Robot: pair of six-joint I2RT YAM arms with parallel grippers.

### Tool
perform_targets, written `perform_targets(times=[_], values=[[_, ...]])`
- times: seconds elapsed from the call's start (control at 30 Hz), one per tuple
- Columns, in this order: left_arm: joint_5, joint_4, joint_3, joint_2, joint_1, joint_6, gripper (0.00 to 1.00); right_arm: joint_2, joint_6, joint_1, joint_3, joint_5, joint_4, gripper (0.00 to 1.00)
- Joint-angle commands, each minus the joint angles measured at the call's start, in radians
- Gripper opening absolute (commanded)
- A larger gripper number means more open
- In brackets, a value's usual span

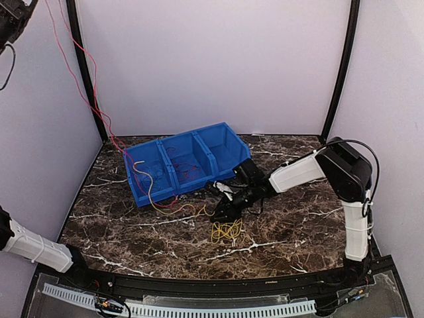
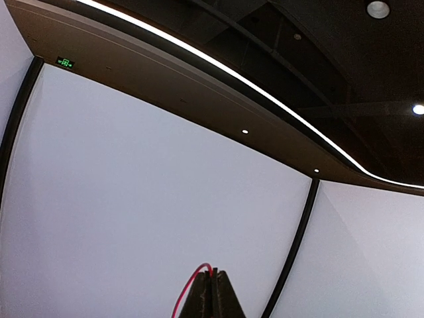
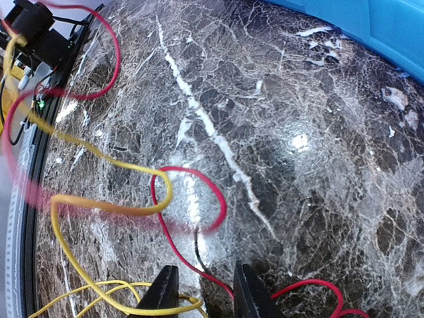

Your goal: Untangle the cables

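The cables lie tangled in front of the blue bin (image 1: 222,142). A yellow cable bundle (image 1: 226,230) sits on the table, and a red cable (image 1: 85,93) rises from the bin to the top left. My left gripper (image 1: 12,20) is raised high there and, in the left wrist view, the gripper (image 2: 213,277) is shut on the red cable (image 2: 182,291). My right gripper (image 1: 224,209) is low over the tangle. In the right wrist view the gripper (image 3: 205,291) is open, with the red cable (image 3: 175,248) and a thin dark wire (image 3: 198,248) running between its fingers. A yellow cable (image 3: 99,205) loops to its left.
The blue bin has three compartments and stands at an angle at the back middle of the dark marble table (image 1: 298,225); red and blue wire lies in its compartments. Grey walls with black posts (image 1: 86,66) enclose the table.
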Motion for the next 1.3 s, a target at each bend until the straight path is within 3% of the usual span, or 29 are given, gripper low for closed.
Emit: perform_targets(times=[0.0, 0.13, 0.4, 0.63, 0.77, 1.03, 1.17, 1.27], values=[[0.03, -0.031, -0.029, 0.009, -0.003, -0.008, 0.0, 0.005, -0.039, -0.008, -0.014, 0.074, -0.088, 0.31], [0.106, -0.068, -0.08, 0.006, -0.004, -0.039, 0.0, -0.112, -0.099, -0.006, -0.001, 0.09, -0.115, 0.37], [0.208, 0.006, -0.421, -0.085, -0.004, -0.109, 0.0, -0.265, -0.297, 0.018, 0.015, 0.199, -0.239, 0.56], [0.218, 0.021, -0.658, -0.169, -0.004, -0.166, 0.0, -0.336, -0.413, 0.092, -0.031, 0.293, -0.245, 0.59], [0.196, 0.046, -0.798, -0.237, -0.004, -0.201, 0.0, -0.273, -0.454, 0.161, 0.02, 0.41, -0.246, 0.6], [0.192, 0.042, -0.89, -0.293, -0.004, -0.238, 0.0, -0.047, -0.414, 0.191, 0.232, 0.47, -0.299, 0.82], [0.181, 0.025, -0.884, -0.305, -0.003, -0.233, 0.0, 0.011, -0.408, 0.191, 0.272, 0.487, -0.317, 0.83], [0.162, 0.021, -0.87, -0.308, -0.003, -0.216, 0.0, 0.036, -0.412, 0.191, 0.261, 0.507, -0.325, 0.71]])
